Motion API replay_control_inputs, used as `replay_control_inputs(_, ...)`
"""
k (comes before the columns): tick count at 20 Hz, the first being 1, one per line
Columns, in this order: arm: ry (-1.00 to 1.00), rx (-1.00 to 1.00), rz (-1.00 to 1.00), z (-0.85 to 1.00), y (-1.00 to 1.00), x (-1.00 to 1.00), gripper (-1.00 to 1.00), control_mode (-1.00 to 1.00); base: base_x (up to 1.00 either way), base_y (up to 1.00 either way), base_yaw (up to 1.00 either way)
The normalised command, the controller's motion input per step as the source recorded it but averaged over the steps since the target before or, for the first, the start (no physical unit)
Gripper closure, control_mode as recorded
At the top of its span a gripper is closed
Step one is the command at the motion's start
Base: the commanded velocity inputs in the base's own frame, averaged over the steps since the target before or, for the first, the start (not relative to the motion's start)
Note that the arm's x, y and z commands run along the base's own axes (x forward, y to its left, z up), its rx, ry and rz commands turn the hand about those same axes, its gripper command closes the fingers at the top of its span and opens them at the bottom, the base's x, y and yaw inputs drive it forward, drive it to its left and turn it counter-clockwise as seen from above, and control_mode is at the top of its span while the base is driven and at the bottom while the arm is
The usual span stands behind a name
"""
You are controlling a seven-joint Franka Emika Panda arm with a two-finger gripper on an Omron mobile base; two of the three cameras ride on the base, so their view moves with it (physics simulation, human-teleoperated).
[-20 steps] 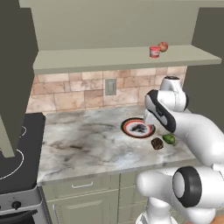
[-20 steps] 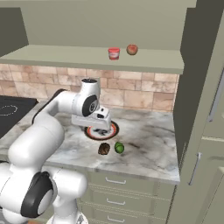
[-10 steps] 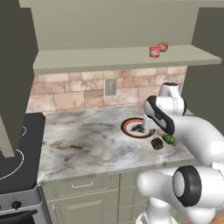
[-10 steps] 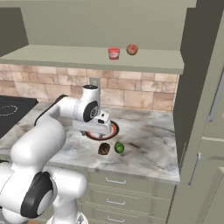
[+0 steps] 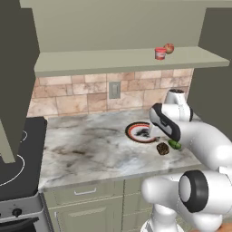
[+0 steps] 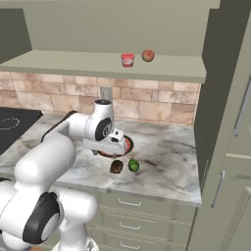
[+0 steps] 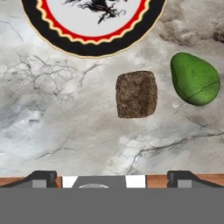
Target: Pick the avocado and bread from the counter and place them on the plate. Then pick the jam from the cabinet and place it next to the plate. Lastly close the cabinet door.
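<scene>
Wide-open gripper (image 7: 112,177) poised over the bread (image 7: 136,94), nothing held.
Bread and avocado (image 7: 194,78) lie near the counter's (image 5: 90,149) front edge, beside the plate (image 7: 94,46); jam (image 6: 127,60) waits on the cabinet (image 6: 98,66) shelf.

White arm bent low, gripper (image 7: 112,176) pointing down, jaws wide apart

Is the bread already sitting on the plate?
No, the bread lies on the marbled counter, apart from the plate.
</scene>
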Motion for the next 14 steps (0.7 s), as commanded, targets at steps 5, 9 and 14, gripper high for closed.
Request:
replay_control_inputs(5,0.0,0.0,0.0,-0.14,-0.07,0.02,-1.0,-1.0,0.0,0.0,0.0)
replay_control_inputs(9,0.01,0.0,0.0,-0.13,-0.09,0.06,-1.0,-1.0,0.0,0.0,0.0)
replay_control_inputs(14,0.03,0.0,0.0,-0.1,-0.05,0.16,-1.0,-1.0,0.0,0.0,0.0)
